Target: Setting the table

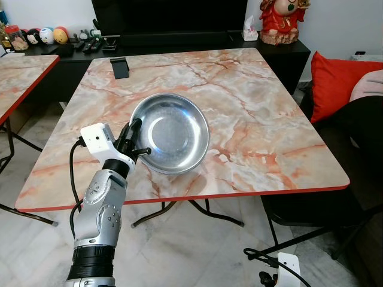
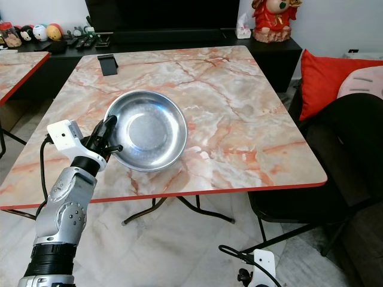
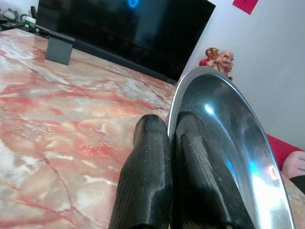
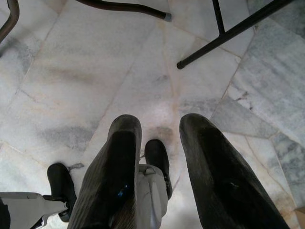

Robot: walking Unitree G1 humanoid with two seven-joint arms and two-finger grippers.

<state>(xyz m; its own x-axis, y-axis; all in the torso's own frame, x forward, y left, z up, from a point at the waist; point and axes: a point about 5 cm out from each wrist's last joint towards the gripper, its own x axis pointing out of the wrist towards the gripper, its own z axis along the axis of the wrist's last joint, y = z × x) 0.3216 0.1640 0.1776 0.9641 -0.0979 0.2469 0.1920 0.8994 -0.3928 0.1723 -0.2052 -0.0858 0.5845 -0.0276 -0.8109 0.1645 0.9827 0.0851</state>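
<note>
The left arm is reaching up and forward over the near edge of the table [image 1: 263, 191]. Its left hand [image 1: 136, 139] is pinching the rim of the bowl [image 1: 173, 133], with the two black fingers [image 3: 147, 181] squeezed close on it. The right arm is hanging low below the table's near edge, and the right hand [image 4: 159, 157] is pointing down at the floor [image 4: 71, 86] with its fingers apart.

Left gripper [image 3: 172, 143] clamped on the steel bowl [image 3: 228, 143], one black finger each side of the rim. Bowl tilted above the marble table [image 3: 57, 109]. Beyond the bowl, a dark stand [image 3: 58, 49], black TV [image 3: 128, 33], and figurine [image 3: 219, 59].
</note>
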